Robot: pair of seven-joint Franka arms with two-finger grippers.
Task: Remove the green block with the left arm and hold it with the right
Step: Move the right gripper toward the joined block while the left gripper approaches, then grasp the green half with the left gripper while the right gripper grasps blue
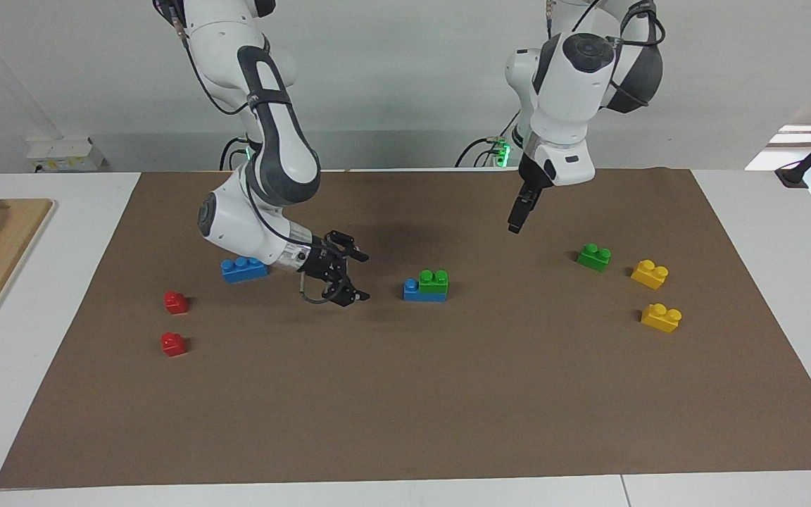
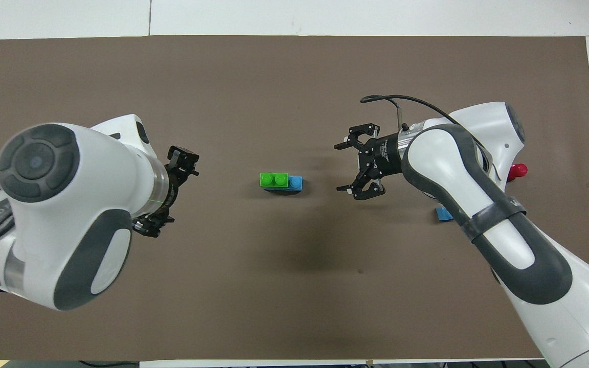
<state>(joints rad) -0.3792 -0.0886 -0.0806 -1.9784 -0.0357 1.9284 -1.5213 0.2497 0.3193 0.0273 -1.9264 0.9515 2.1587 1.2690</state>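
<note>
With both grippers' fingers open and empty, I judge the green block (image 1: 434, 282) light and rigid, best pinched across its flat sides.
</note>
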